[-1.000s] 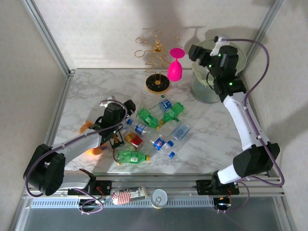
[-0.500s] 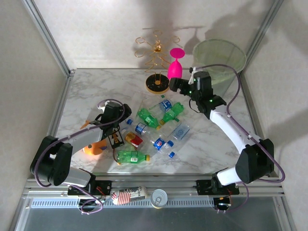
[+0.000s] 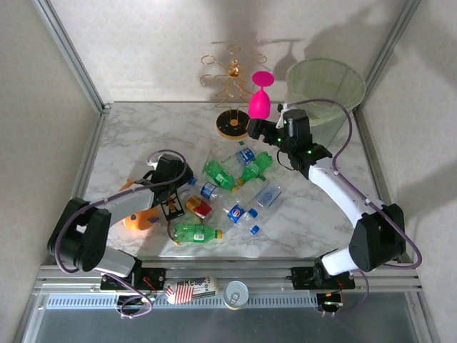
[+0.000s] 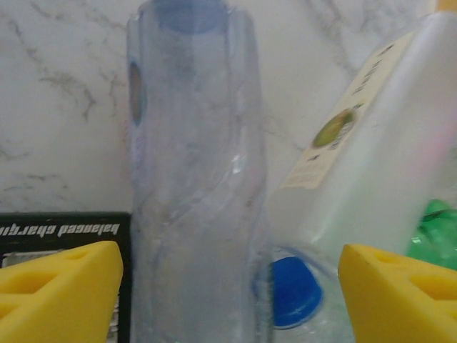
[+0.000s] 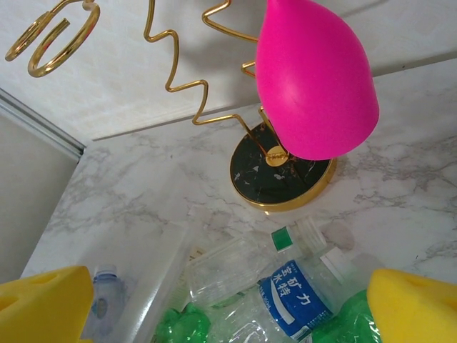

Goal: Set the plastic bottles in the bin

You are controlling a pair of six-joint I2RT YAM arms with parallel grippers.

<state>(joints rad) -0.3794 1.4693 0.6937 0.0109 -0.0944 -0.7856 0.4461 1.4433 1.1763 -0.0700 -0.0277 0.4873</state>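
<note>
1. The left gripper (image 4: 228,286) sits low at the left side of the bottle heap. Its fingers (image 4: 61,286) are apart on either side of a clear blue-tinted bottle (image 4: 196,164) lying on the desk (image 4: 64,107). A gap shows on the right side, so nothing is clamped yet.
2. That bottle looks empty, thin-walled and light; I judge it will dent and may squirt out of a hard squeeze. The moulded mid-body between the fingers seems the best hold.
3. A black tag (image 4: 64,229) left of it carries white lettering, apparently "balanced charg…", inverted.
4. The plastic bottles (image 3: 228,189) lie jumbled at the middle of the desk: green ones, blue-labelled clear ones, one red-labelled bottle (image 3: 201,208). Round and smooth, they will probably roll when nudged.
5. The right gripper (image 5: 228,307) hangs over the heap's far side near the pink wine glass (image 5: 314,78), fingers wide apart and empty. Below it a blue label (image 5: 293,289) bears white Chinese characters, seemingly Pocari Sweat.
6. The bin (image 3: 325,89) stands at the desk's far right corner.
</note>
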